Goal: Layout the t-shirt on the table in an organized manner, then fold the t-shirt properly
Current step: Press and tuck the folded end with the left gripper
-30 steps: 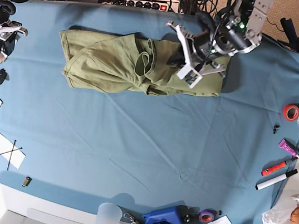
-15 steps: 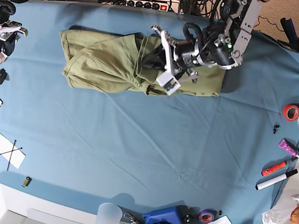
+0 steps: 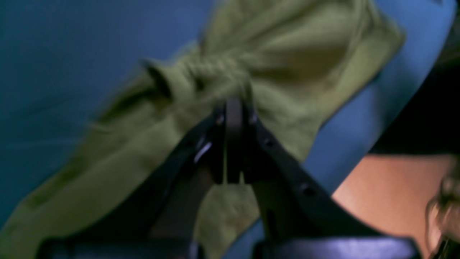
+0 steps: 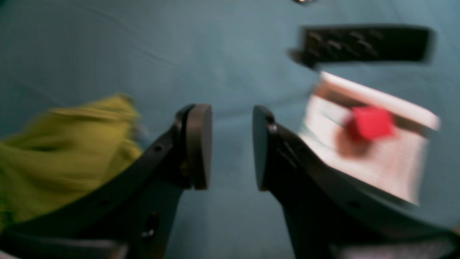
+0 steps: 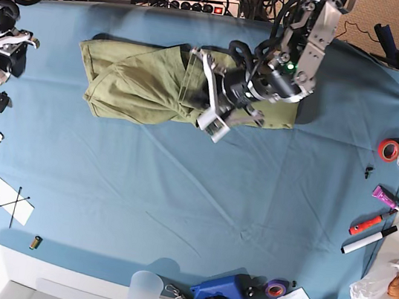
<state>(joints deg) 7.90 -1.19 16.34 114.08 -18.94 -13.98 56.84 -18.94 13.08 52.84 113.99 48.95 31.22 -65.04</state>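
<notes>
Laying out, not folding yet: the t-shirt (image 5: 149, 82) sits bunched in a long lump along the far side of the bench (image 5: 198, 209), left of centre. My left tool (image 3: 233, 118) is shut but empty, with t-shirt fabric lying below the tips in the left wrist view; in the base view it sits near the middle of the lump. My right tool (image 4: 230, 144) has its jaws parted with nothing between them, parked over bare bench at the left edge, near a black remote (image 4: 363, 45) and a white box (image 4: 370, 144) with a red patch.

Next move, as I judge it: move the empty left tool away, leaving the lump as it lies, and bring the right tool in to pin the other end.

Writing: none readable. Both wrist views are motion-blurred, and the labels at the right bench edge are too small.
</notes>
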